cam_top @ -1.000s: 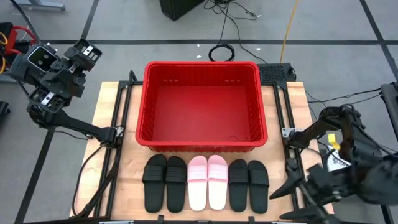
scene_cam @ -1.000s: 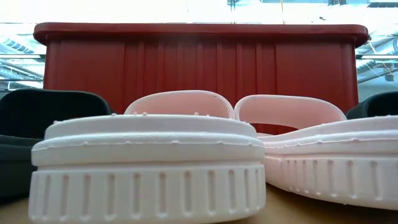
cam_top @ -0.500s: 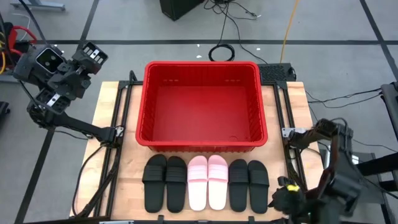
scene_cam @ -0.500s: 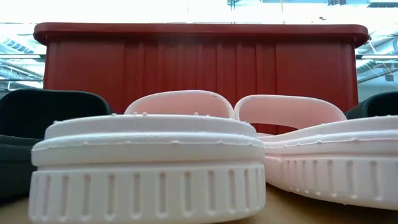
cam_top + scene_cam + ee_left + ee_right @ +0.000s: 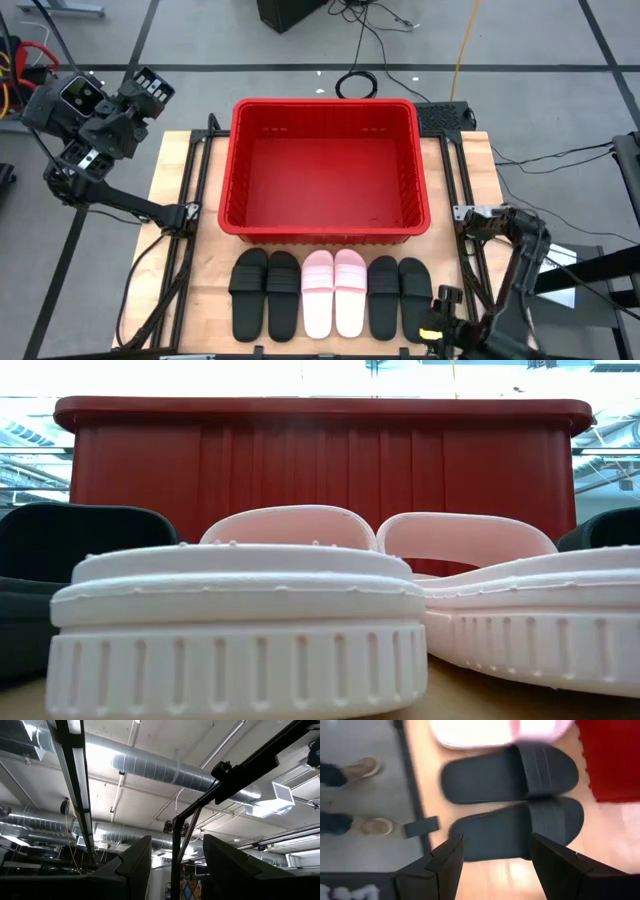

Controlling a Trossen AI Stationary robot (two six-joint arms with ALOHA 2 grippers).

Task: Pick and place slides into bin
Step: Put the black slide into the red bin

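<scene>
Right gripper (image 5: 492, 857) half open, holding nothing, hanging just over the outermost black slide (image 5: 520, 832) at the table's front right corner. Left gripper (image 5: 172, 865) open too, pointing up, far off.

A: What lies past the right pincer (image 5: 492, 865)?
B: Its fingers stand apart above two black slides (image 5: 512, 776) on the counter (image 5: 427, 807), a pink one (image 5: 485, 732) beyond, red bin (image 5: 612, 760) beside.
A: Anyone near?
B: A person's shoes (image 5: 362, 767) on the floor.
</scene>
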